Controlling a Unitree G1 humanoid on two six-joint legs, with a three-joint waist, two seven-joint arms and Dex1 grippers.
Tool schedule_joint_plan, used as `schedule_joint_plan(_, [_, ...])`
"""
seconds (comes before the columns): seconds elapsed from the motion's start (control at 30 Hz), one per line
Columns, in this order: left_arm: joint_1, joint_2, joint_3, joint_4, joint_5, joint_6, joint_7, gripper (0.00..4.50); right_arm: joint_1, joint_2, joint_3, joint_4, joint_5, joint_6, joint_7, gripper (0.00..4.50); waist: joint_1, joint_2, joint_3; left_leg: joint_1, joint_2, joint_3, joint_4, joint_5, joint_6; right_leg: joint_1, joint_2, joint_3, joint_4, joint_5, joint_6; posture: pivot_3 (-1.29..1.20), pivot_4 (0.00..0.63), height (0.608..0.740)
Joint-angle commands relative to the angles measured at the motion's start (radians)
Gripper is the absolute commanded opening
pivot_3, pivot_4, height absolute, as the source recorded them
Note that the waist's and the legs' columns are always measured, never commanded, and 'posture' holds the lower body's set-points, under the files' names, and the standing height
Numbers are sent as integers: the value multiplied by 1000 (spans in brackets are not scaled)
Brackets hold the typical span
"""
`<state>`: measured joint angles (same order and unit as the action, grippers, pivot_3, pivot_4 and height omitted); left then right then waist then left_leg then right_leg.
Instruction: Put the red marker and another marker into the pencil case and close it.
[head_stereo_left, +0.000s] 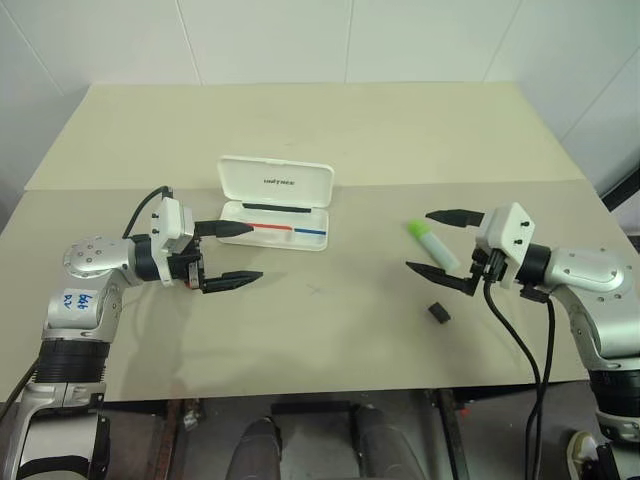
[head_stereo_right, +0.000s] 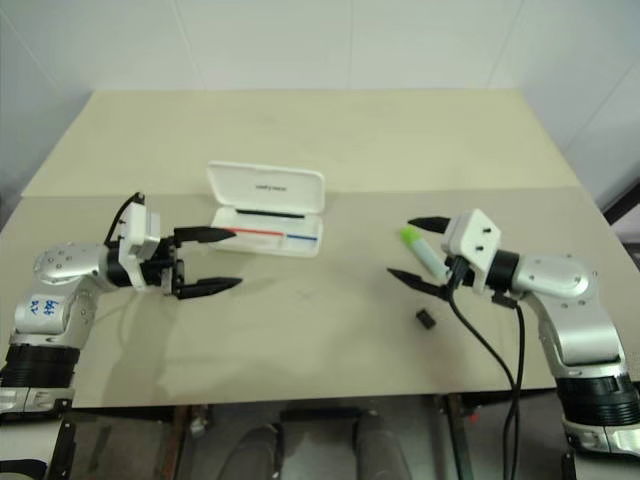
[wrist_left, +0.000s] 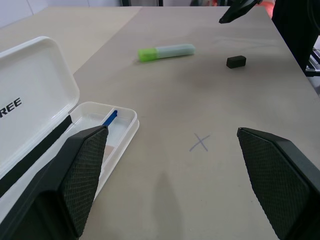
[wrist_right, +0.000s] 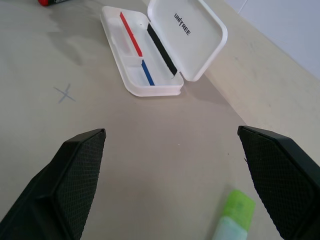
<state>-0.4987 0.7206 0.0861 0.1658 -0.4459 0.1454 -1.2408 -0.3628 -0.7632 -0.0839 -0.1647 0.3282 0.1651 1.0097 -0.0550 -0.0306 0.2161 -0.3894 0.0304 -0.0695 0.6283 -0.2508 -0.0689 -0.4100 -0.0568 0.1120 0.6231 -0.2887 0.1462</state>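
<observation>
Your pencil case (head_stereo_left: 275, 203) lies open at centre, ready for loading; the green marker (head_stereo_left: 432, 243) sits right, between your right gripper's (head_stereo_left: 440, 243) spread fingers; your left gripper's (head_stereo_left: 232, 255) fingers stand apart, empty.

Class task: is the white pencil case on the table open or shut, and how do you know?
Open. The pencil case has its lid tilted up at the back, exposing the tray with thin red and blue lines inside.

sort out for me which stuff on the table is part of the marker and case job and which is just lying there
Part of the job:
- pencil case, lid open
- green-capped marker, on the table by the right gripper
- red marker, just at the frame edge in the right wrist view

Just lying about:
- small black block
- pen-drawn X mark on the table
</observation>
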Motion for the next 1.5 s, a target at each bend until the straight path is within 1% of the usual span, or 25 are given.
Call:
schedule_joint_plan(0.03, [-16, 8, 15, -10, 3, -19, -6, 4438, -9, -11, -14, -41, 18, 6, 2, 4500, 1, 0, 0, 0, 0, 0, 0, 0, 0, 0, 0, 0, 0, 0, 0, 0, 150, 740])
schedule_joint_plan(0.13, [1, 5, 23, -23, -2, -22, 3, 4438, -13, 1, 3, -43, 10, 9, -5, 4500, 1, 0, 0, 0, 0, 0, 1, 0, 0, 0, 0, 0, 0, 0, 0, 0, 150, 740])
schedule_joint_plan(0.27, [3, 18, 22, 3, 11, -40, -10, 4438, -66, 32, 38, -40, 12, 21, -15, 4500, -3, 0, 0, 0, 0, 0, 1, 0, 0, 0, 0, 0, 0, 0, 0, 0, 150, 740])
schedule_joint_plan(0.33, [-19, 33, 18, 40, 27, -58, -28, 4438, -101, 62, 48, -70, 38, 46, -30, 4500, -2, 0, 0, 0, 0, 0, 0, 0, 0, 0, 0, 0, 1, 0, 0, 0, 150, 740])
schedule_joint_plan(0.47, [-98, 89, 11, 164, 68, -104, -93, 4438, -204, 170, 83, -214, 138, 137, -90, 4500, -2, 0, 0, 0, 0, 0, 0, 0, 0, -1, 1, 0, 2, 0, 0, 0, 150, 740])
schedule_joint_plan(0.57, [-135, 120, 13, 249, 96, -140, -123, 4438, -193, 213, 125, -280, 168, 179, -99, 4500, 0, 0, 0, 0, 1, -1, -1, 0, 0, -1, 1, 0, 2, -1, -1, 0, 150, 740])
schedule_joint_plan(0.67, [-182, 130, -12, 307, 122, -166, -161, 4438, -150, 202, 147, -311, 183, 192, -72, 4500, 12, 0, 0, -2, 0, -1, -1, 0, 0, -1, 1, -1, -1, -1, -1, 0, 150, 740])
schedule_joint_plan(0.8, [-262, 120, -51, 405, 169, -224, -211, 4438, -82, 164, 166, -289, 139, 141, -21, 4500, 27, 0, 0, -3, 0, -1, -1, 0, 0, -1, 1, -1, -2, -1, -1, 0, 150, 740])
schedule_joint_plan(1.07, [-411, 81, -93, 627, 248, -348, -249, 4438, -2, 122, 160, -254, 92, 80, 19, 4500, 22, 0, 0, -2, 0, -1, 0, 0, 0, -1, 1, -1, -1, 0, -1, 0, 150, 740])
schedule_joint_plan(1.17, [-446, 68, -110, 705, 275, -414, -273, 3803, 17, 119, 161, -246, 78, 65, 17, 4500, 19, 0, 0, -2, 1, -1, 0, 0, 0, -2, 1, -1, 0, 0, -1, 0, 150, 740])
schedule_joint_plan(1.2, [-458, 64, -119, 734, 293, -442, -275, 3528, 25, 117, 159, -243, 72, 60, 17, 4500, 19, 0, 0, -2, 1, -1, 0, 0, 0, -2, 1, -1, 0, 0, -1, 0, 150, 740])
schedule_joint_plan(1.3, [-491, 59, -135, 795, 330, -504, -279, 2477, 30, 119, 158, -232, 59, 53, 9, 4500, 20, 0, 0, -2, 0, -1, 0, 0, 0, -2, 1, -1, 0, 0, -1, 0, 150, 740])
schedule_joint_plan(1.5, [-555, 74, -166, 878, 393, -591, -304, 2477, 25, 130, 157, -218, 40, 52, -14, 4500, 24, 0, 0, -2, 0, -1, 1, 0, 0, -2, 1, -1, 0, 0, 0, 0, 150, 740])
